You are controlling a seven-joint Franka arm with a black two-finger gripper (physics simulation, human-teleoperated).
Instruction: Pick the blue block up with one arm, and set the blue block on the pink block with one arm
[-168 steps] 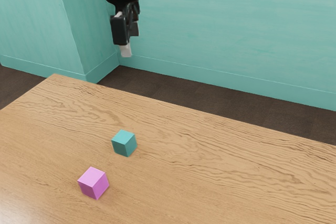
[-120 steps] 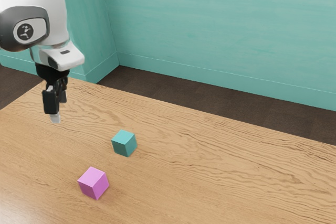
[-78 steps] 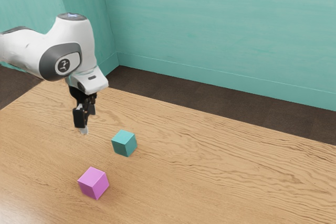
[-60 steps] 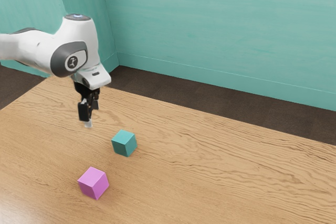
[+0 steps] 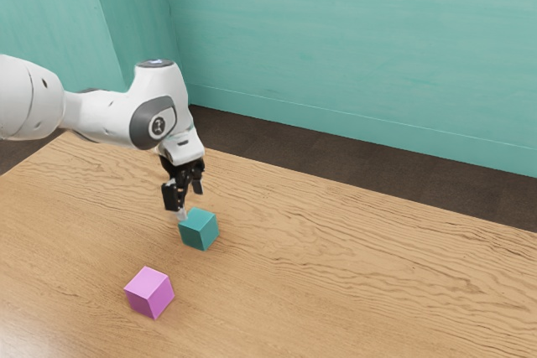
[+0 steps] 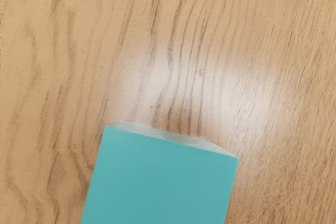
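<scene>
The blue block (image 5: 198, 229), teal in colour, rests on the wooden table (image 5: 377, 274) near its middle. My gripper (image 5: 183, 207) hangs just above the block's upper left corner, open, with nothing between its fingers. The wrist view has the same blue block (image 6: 160, 179) right under my hand, flat on the wood. A pink block (image 5: 149, 292) lies nearer the table's front edge, a short way down and toward the exterior view's left of the blue one, apart from it.
The table stretches wide toward the exterior view's right. Beyond its far edge are dark floor (image 5: 352, 157) and a teal wall (image 5: 352, 39).
My arm has swung down from high up, then toward the exterior view's right, until the gripper came just over the blue block. Neither block has moved.
</scene>
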